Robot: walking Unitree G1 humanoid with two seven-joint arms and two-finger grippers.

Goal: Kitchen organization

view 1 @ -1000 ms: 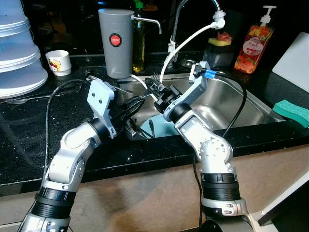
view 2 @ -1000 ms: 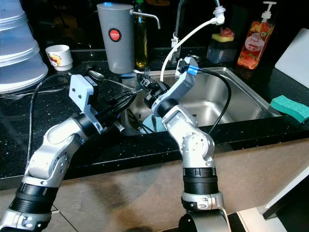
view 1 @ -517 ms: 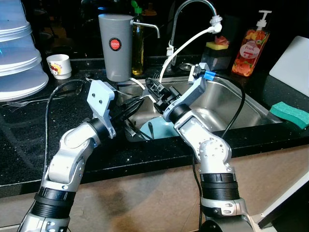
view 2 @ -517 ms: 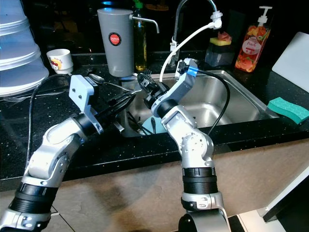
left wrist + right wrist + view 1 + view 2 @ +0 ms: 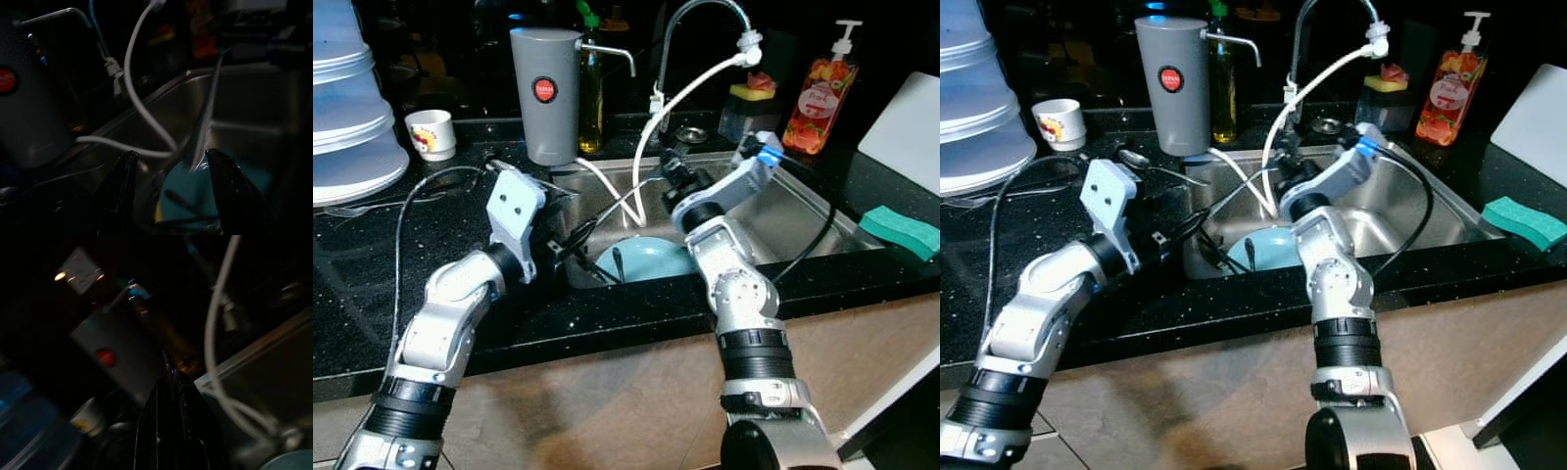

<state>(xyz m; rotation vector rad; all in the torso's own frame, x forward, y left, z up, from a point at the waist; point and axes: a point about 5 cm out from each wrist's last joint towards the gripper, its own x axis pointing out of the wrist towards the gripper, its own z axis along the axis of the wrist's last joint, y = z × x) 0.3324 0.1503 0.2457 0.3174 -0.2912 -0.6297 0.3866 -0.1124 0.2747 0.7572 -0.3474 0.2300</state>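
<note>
Right gripper point(image 5: 1285, 178) is over the sink point(image 5: 803, 211), near its left half, fingers pressed flat together in the right wrist view; a long thin utensil clamped between them. The utensil point(image 5: 625, 208) slants from that gripper down toward the left gripper point(image 5: 570, 247); can't tell whether the left one also holds it. Left gripper sits at the sink's front-left corner, just over the rim, fingers point(image 5: 124, 181) spread apart in the left wrist view, with the utensil's shaft running close by one fingertip.

Below both: light blue plate point(image 5: 651, 259) lying in the sink basin at its front-left, a dark utensil point(image 5: 618, 262) resting on it. White hose point(image 5: 690, 83) hangs from the faucet point(image 5: 700, 20) into the sink.

Black countertop point(image 5: 372, 255): grey jug point(image 5: 545, 93) at the sink's back-left corner, small white cup point(image 5: 431, 134) further left, spoon point(image 5: 1136, 157) beside the jug. Green sponge point(image 5: 903, 228) at the sink's right edge, soap bottle point(image 5: 815, 93) behind the sink's back-right corner.
</note>
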